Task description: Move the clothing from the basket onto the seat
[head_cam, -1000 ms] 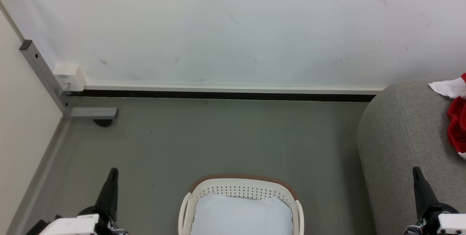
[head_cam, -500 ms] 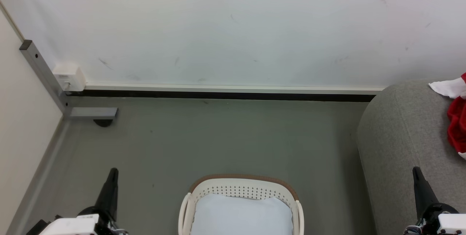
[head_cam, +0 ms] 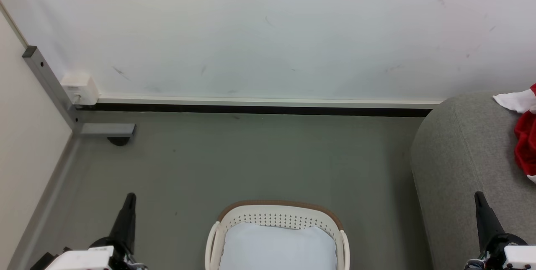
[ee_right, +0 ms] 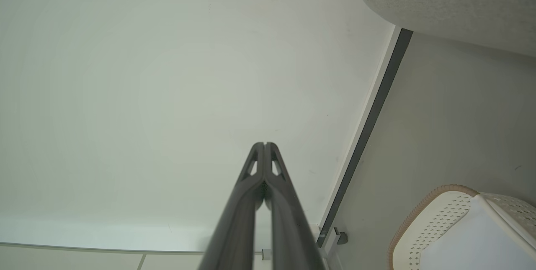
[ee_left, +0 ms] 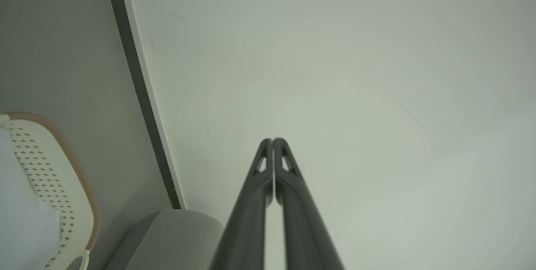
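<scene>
We count one basket (head_cam: 278, 219) on the floor holding one pale cloth (head_cam: 278, 247), one seat (head_cam: 465, 157) near its right side, and one jersey (head_cam: 526, 144). The jersey lies crumpled on the seat's top, well in from its rounded left edge. The frame cuts it off, so we cannot tell its long axis or read any writing. The left gripper (head_cam: 130, 196) and right gripper (head_cam: 477, 194) have their jaws clenched on nothing.

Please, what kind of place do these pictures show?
Probably a plain indoor room, perhaps a test space arranged like a home: a bare white wall, a grey floor, a grey upholstered seat and a laundry basket.
</scene>
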You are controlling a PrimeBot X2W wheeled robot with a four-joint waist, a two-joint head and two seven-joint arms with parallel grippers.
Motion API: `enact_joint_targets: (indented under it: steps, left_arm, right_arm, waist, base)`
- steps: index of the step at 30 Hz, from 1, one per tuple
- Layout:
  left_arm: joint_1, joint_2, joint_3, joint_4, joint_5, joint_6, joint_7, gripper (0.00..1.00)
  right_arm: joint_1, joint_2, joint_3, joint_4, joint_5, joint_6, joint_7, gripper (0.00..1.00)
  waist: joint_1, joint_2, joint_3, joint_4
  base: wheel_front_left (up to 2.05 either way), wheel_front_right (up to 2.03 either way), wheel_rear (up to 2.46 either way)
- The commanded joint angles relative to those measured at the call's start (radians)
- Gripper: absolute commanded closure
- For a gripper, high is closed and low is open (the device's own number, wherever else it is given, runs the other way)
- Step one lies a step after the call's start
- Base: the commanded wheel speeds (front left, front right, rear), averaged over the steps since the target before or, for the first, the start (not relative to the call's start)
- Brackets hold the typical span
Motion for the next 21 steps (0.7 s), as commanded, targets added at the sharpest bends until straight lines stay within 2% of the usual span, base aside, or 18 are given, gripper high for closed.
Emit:
enact_joint_targets:
  steps: [1,21]
  left_arm:
    - [-0.009,0.002,0.002,-0.003,-0.013,-0.004,0.004,1.0]
    - [-0.009,0.002,0.002,-0.003,-0.014,-0.004,0.004,1.0]
  right_arm:
    - [-0.012,-0.008,-0.004,-0.005,0.001,-0.002,0.003,1.0]
    - [-0.012,-0.008,-0.004,-0.005,0.001,-0.002,0.003,1.0]
  waist:
    - [0.0,0.0,0.0,0.0]
    - [0.0,0.0,0.0,0.0]
  base:
    - [0.0,0.0,0.0]
    - [0.0,0.0,0.0]
